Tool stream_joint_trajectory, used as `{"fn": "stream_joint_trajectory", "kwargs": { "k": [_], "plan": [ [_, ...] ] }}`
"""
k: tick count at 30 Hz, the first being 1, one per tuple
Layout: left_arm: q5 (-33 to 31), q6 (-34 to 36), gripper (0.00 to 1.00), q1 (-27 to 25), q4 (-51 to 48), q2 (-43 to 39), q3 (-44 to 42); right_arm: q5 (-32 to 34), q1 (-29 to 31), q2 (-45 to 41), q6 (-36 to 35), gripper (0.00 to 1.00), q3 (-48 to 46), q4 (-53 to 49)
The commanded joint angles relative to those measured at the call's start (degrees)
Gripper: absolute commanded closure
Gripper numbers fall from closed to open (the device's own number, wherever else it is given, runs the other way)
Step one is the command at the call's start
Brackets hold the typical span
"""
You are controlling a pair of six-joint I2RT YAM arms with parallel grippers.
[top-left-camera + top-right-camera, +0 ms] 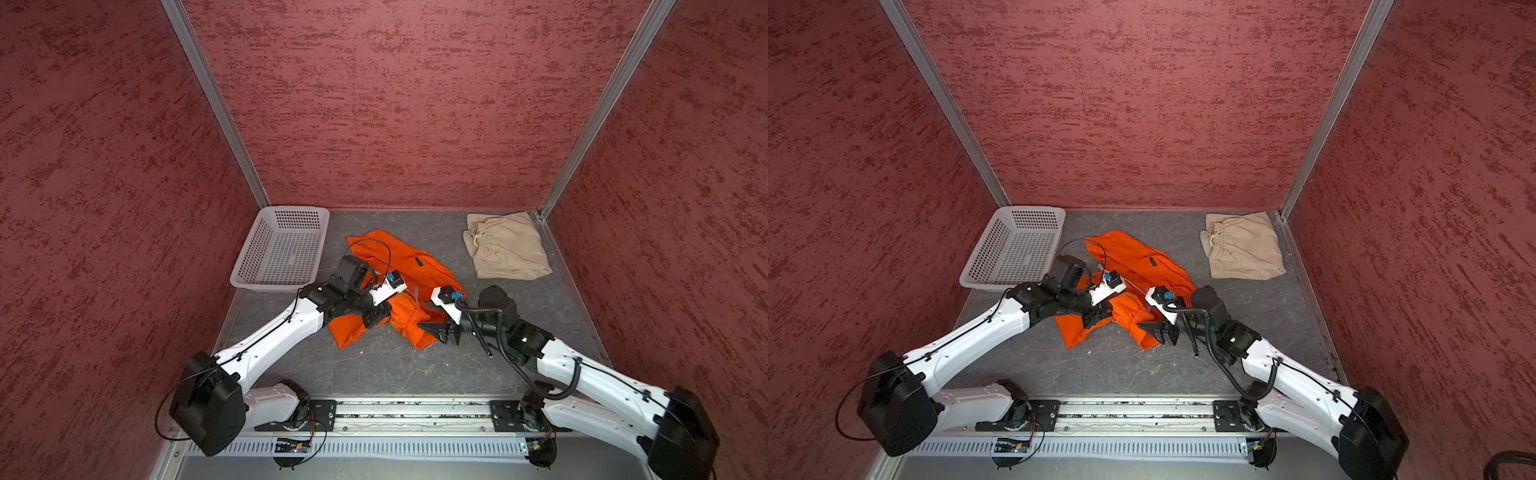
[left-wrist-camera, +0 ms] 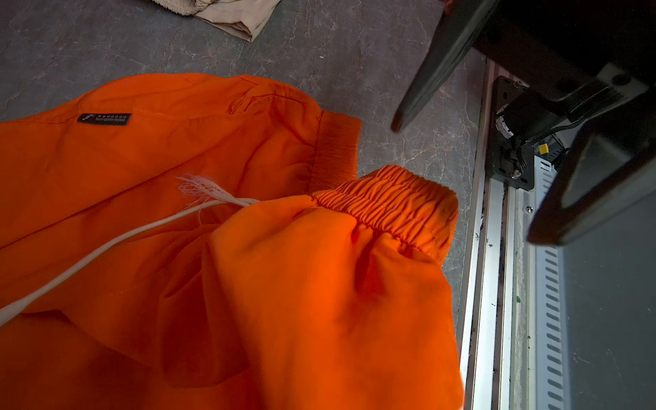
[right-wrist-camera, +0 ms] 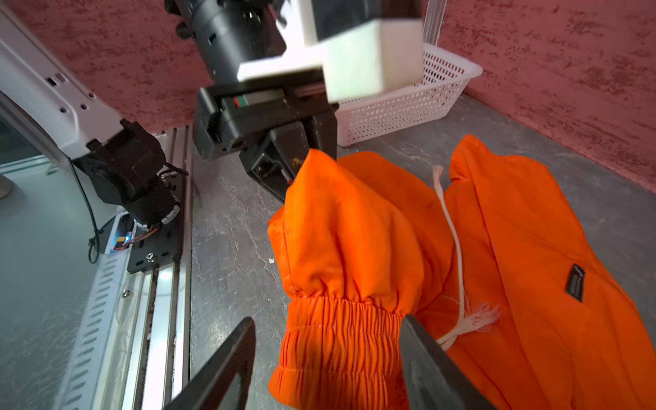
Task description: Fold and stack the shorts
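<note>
Waistband point(image 3: 340, 355) of orange shorts point(image 3: 355, 241) between parted right pincer point(image 3: 326, 321)

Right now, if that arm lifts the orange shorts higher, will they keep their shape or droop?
Probably droop: the orange shorts hang in soft folds where the left gripper pinches them. Likely light, since one small pinch holds a whole bunch up. The loose drawstring would probably dangle and might snag.

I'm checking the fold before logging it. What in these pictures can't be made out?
Tag on orange shorts: lettering too small, both wrist views.
Left gripper: tips buried in orange cloth, top and right wrist views.
Beige shorts: cut off by the edge in left wrist view; under-layers hidden in top views.
Basket: partly behind the left gripper's body, right wrist view.
</note>
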Motion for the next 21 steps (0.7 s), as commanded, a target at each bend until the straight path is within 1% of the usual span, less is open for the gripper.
{"fn": "stream_joint_trajectory", "kwargs": {
  "k": [1,10,13,17,19,21],
  "plan": [
    [2.0,-0.5,0.90,0.8,0.2,0.0,1.7,5.4,1.6,2.4,-3.0,0.34,-1.2,2.9],
    [2.7,-2.0,0.89,1.1,1.2,-0.4,1.5,8.6,1.8,8.7,-5.3,0.34,-1.2,6.0],
    [3.0,-2.7,0.89,1.1,2.0,-0.5,1.4,8.0,1.8,9.8,-5.6,0.34,-1.5,9.1],
    [2.2,-3.6,0.89,1.3,2.8,-0.2,1.4,4.7,2.0,11.2,-4.7,0.34,-1.6,12.4],
    [2.1,-3.8,0.89,1.4,2.7,-0.1,1.5,4.9,2.3,11.4,-4.3,0.35,-1.9,13.3],
    [2.1,-4.1,0.88,1.5,3.0,-0.1,1.4,5.2,2.4,11.3,-4.3,0.40,-2.0,12.9]
  ]
}}
